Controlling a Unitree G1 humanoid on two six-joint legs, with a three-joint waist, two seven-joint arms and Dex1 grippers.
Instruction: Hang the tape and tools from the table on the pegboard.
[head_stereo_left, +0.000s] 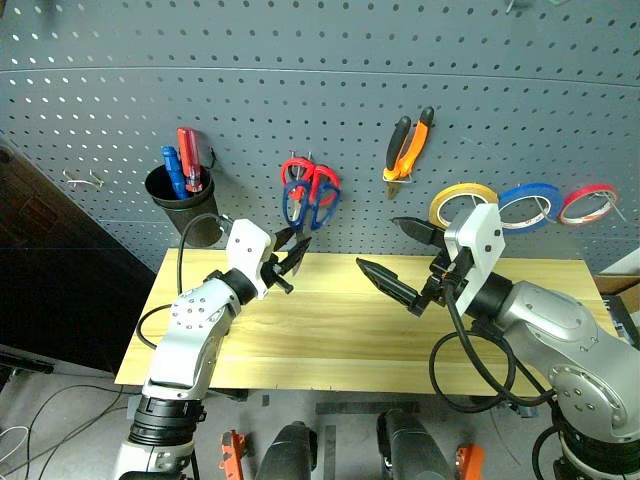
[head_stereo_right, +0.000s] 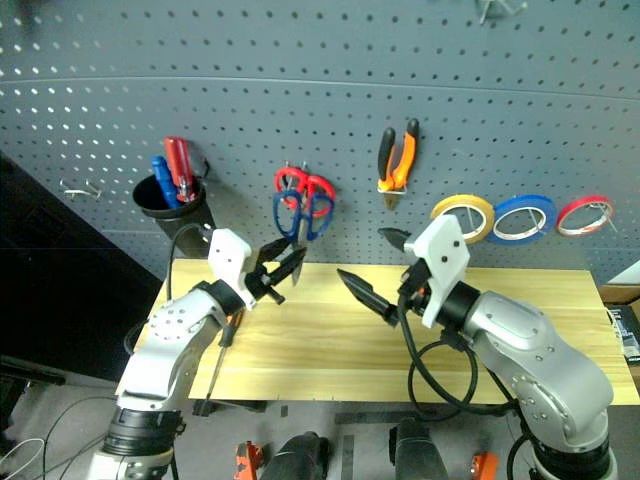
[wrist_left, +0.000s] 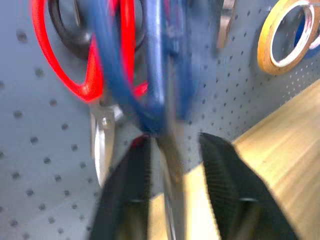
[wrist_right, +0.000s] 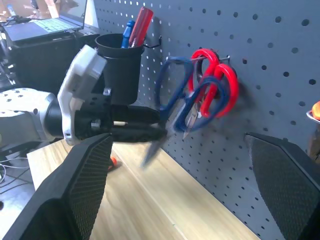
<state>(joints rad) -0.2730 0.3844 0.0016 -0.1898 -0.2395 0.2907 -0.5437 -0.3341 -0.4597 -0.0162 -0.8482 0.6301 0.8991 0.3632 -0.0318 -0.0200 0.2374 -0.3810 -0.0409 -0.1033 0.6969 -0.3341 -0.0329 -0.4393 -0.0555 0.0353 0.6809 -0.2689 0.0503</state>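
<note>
The blue scissors (head_stereo_left: 296, 205) are hanging on the pegboard (head_stereo_left: 320, 90) in front of the red scissors (head_stereo_left: 320, 185), blades passing between the left gripper (head_stereo_left: 290, 252)'s parted fingers. The right gripper (head_stereo_left: 400, 255) is hovering wide open over the table (head_stereo_left: 330, 350), holding nothing, near the yellow tape (head_stereo_left: 462, 203).

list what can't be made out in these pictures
- Left wrist view: blue scissors blurred; whether the left gripper touches the blades is unclear.
- Head views: the hook holding both scissors is hidden behind the red scissors.
- Cup: screwdriver tips hidden inside.
</note>
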